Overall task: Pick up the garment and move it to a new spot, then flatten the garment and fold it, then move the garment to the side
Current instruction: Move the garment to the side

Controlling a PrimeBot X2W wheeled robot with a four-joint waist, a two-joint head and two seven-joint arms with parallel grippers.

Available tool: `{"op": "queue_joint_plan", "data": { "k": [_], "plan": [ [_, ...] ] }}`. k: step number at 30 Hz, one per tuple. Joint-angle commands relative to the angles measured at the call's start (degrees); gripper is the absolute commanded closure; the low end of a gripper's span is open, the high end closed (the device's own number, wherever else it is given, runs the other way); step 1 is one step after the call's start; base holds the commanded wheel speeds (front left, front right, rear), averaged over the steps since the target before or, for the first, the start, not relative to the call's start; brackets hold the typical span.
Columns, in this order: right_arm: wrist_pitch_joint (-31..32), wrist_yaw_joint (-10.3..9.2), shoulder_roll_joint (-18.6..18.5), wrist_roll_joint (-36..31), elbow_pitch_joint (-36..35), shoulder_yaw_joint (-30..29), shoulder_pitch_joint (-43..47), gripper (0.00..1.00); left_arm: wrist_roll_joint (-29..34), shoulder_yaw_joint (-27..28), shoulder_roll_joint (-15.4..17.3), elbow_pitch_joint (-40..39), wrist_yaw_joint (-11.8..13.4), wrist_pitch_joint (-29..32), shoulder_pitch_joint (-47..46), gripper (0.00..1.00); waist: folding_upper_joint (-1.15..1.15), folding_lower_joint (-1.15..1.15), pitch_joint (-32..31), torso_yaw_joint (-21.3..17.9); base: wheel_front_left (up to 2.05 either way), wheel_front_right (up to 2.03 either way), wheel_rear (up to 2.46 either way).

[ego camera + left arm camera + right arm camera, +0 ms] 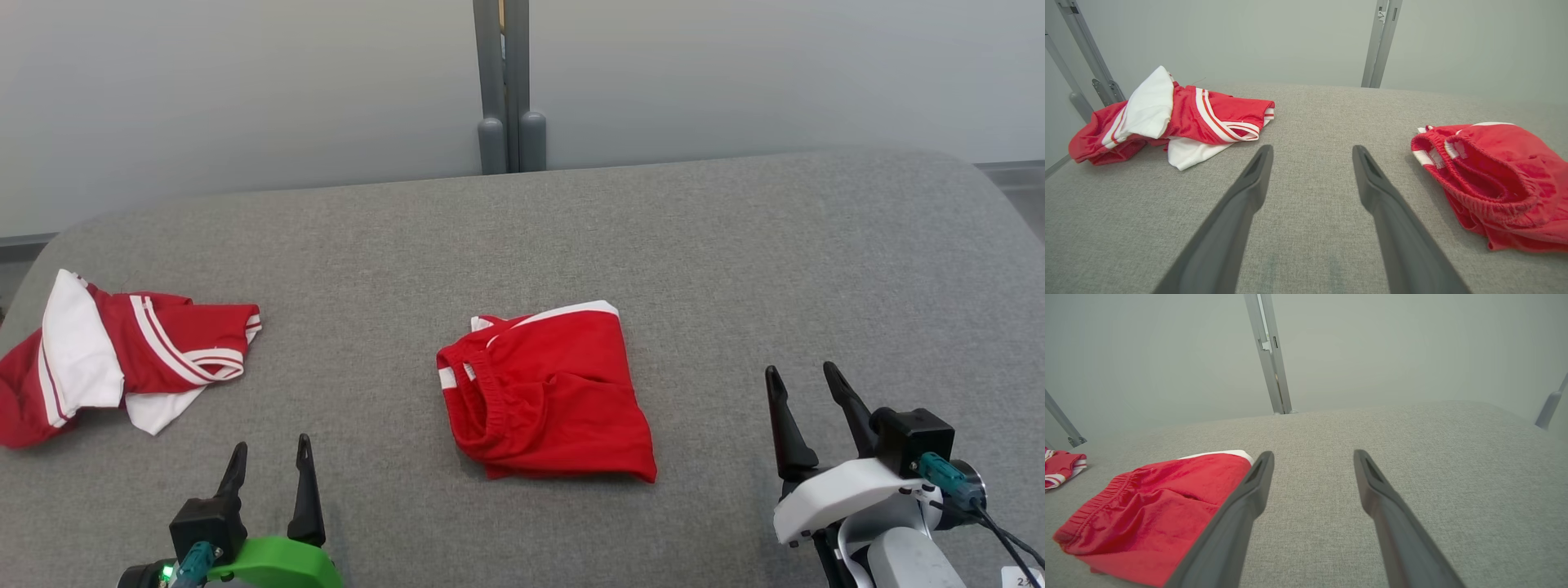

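A red garment point(549, 392) with white trim lies folded in a compact stack in the middle of the grey padded table point(735, 245); its elastic waistband faces left. It appears at the right of the left wrist view point(1498, 179) and at the left of the right wrist view point(1155, 506). A second red and white garment point(122, 355) lies crumpled at the table's left edge point(1167, 118). My left gripper point(271, 443) point(1312, 148) hovers open near the front edge, between the two garments. My right gripper point(800, 369) point(1312, 452) stands open to the right of the folded garment, holding nothing.
A grey metal post point(506, 82) rises behind the table's far edge against a pale wall. Bare grey fabric stretches across the table's right half point(1433, 457) and along the back.
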Motion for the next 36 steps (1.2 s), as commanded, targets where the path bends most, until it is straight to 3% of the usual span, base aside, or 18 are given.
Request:
{"op": "queue_joint_plan", "data": {
  "k": [1, 10, 19, 28, 36],
  "plan": [
    [-0.14, -0.03, -0.06, 0.15, 0.14, -0.03, 0.22, 0.00, -0.03, 0.03, 0.17, -0.11, 0.07, -0.17, 0.29, 0.00, 0.00, 0.00, 0.11, 0.04, 0.00, 0.00, 0.00],
    [-0.14, -0.03, -0.05, -0.04, 0.36, 0.20, -0.95, 0.00, -0.40, -1.41, 0.17, -1.15, -0.30, -0.16, -0.81, 0.00, 0.00, 0.00, 2.60, 2.92, 0.00, 0.00, 0.00],
    [-0.15, -0.03, -0.28, 0.14, 2.68, 2.70, -6.15, 0.00, -1.30, -3.97, 0.16, -2.02, 0.15, -0.17, -3.42, 0.00, 0.00, 0.00, 9.67, 6.94, 0.00, 0.00, 0.00],
    [-0.15, -0.03, -1.15, 2.42, 9.75, 5.53, -11.33, 0.00, -3.18, -9.22, 0.16, -2.11, 0.89, -0.17, -6.73, 0.00, 0.00, 0.00, 14.22, 13.65, 0.00, 0.00, 0.00],
    [0.03, -0.03, -1.19, 5.98, 18.36, 8.62, -13.27, 0.00, -3.47, -10.26, 0.15, -2.30, 1.54, -0.17, -7.04, 0.00, 0.00, 0.00, 15.34, 15.76, 0.00, 0.00, 0.00]
  ]
}}
